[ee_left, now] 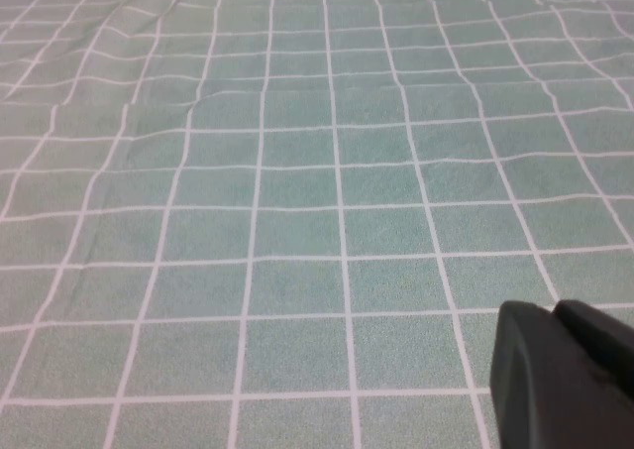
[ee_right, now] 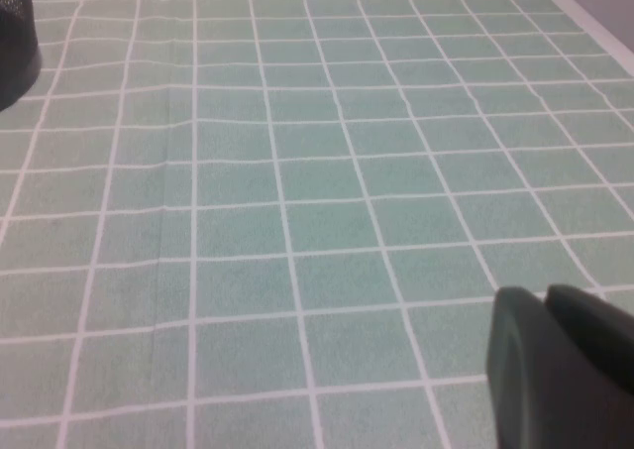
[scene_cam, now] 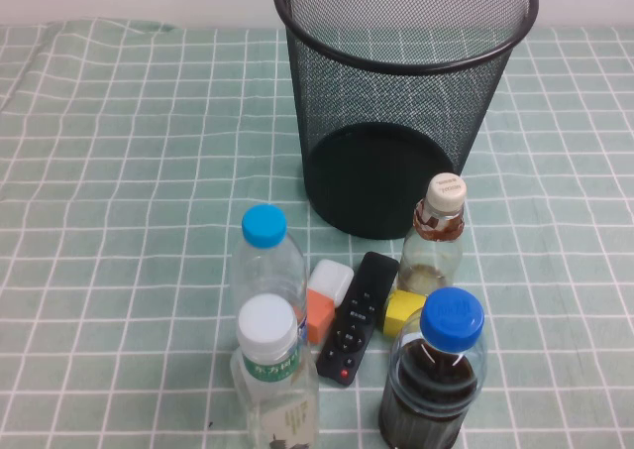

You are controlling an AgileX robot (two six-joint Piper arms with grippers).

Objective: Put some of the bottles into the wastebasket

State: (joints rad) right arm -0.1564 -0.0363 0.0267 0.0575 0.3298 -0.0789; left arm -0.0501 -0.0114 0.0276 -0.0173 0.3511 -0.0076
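Observation:
A squarish clear bottle (scene_cam: 270, 380) with a white cap and green label stands at the front of the table. A smaller bottle (scene_cam: 434, 239) with a cream cap and brownish neck stands upright just right of the wastebasket's base. The tall black wire-mesh wastebasket (scene_cam: 401, 102) stands upright at the back centre; a bit of its base shows in the right wrist view (ee_right: 14, 43). Neither arm shows in the high view. My left gripper (ee_left: 555, 315) is shut and empty over bare cloth. My right gripper (ee_right: 545, 300) is shut and empty over bare cloth, away from the wastebasket.
A blue-capped clear bottle (scene_cam: 265, 261) stands behind the white-capped one. A blue-capped bottle of dark liquid (scene_cam: 436, 370) stands at the front right. Between them lie a black remote (scene_cam: 355, 315), a white-and-orange block (scene_cam: 325, 298) and a yellow block (scene_cam: 401, 312). Green checked cloth (scene_cam: 119, 221) covers the table.

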